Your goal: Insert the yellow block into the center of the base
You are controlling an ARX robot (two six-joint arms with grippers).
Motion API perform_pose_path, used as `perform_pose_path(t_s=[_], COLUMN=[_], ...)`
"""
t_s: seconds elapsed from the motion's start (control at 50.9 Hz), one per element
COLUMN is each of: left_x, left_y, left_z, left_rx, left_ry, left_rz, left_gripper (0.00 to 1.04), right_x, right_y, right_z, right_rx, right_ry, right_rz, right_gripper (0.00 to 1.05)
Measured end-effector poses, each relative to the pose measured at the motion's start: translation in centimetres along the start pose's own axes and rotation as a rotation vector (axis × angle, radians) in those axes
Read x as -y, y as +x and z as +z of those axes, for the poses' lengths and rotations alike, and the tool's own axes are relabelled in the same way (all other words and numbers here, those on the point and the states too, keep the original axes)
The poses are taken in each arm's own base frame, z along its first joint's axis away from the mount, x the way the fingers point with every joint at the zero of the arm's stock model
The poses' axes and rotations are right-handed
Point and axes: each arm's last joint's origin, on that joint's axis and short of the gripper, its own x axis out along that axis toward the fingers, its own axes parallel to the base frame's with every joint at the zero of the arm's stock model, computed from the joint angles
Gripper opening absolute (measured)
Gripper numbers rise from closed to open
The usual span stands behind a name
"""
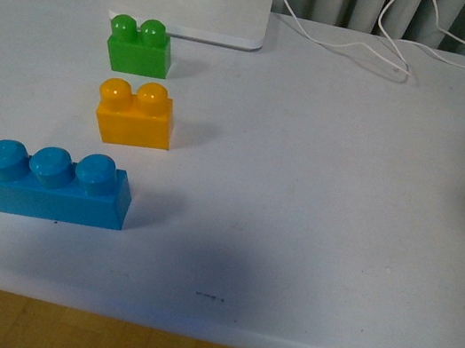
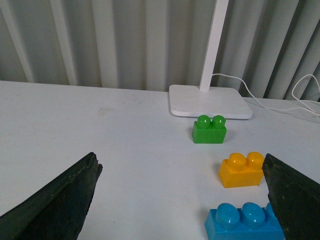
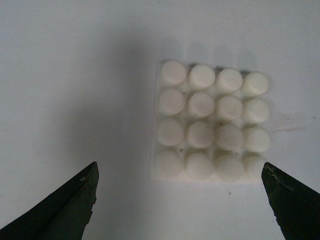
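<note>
The yellow block (image 1: 135, 114) stands upright on the white table, between a green brick (image 1: 139, 47) and a blue three-stud brick (image 1: 55, 184). It also shows in the left wrist view (image 2: 242, 170). My left gripper (image 2: 182, 197) is open and empty, low over the table, with the yellow block just inside its right finger (image 2: 295, 195). The white studded base (image 3: 212, 121) shows only in the right wrist view, lying flat. My right gripper (image 3: 180, 200) is open and empty above it. Neither gripper shows in the front view.
A white lamp foot (image 1: 194, 8) with its post stands at the table's back, behind the green brick (image 2: 209, 130). A white cable (image 1: 391, 40) trails across the back right. The blue brick (image 2: 245, 222) lies close to my left gripper. The table's front edge (image 1: 205, 331) is near.
</note>
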Motion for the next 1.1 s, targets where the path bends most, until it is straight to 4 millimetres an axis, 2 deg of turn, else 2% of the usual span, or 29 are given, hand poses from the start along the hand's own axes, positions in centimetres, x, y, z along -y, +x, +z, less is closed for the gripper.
perform_pose_path(t_s=[0.197, 0.413, 0.727, 1.1], left_x=[0.0, 0.0, 0.0, 0.0], left_y=[0.0, 0.0, 0.0, 0.0], left_z=[0.0, 0.0, 0.0, 0.0], left_rx=[0.000, 0.000, 0.000, 0.000], left_ry=[0.000, 0.000, 0.000, 0.000], left_rz=[0.000, 0.000, 0.000, 0.000], left_gripper=[0.98, 0.98, 0.98, 0.98], right_x=[1.2, 2.5, 4.1, 4.0], right_y=[4.3, 6.9, 8.5, 9.5], right_z=[2.4, 2.6, 1.9, 1.6], right_rx=[-0.119, -0.192, -0.245, -0.301], right_ry=[-0.114, -0.145, -0.163, -0.080], right_rz=[-0.047, -0.077, -0.128, -0.047], right_gripper=[0.95, 0.95, 0.95, 0.95])
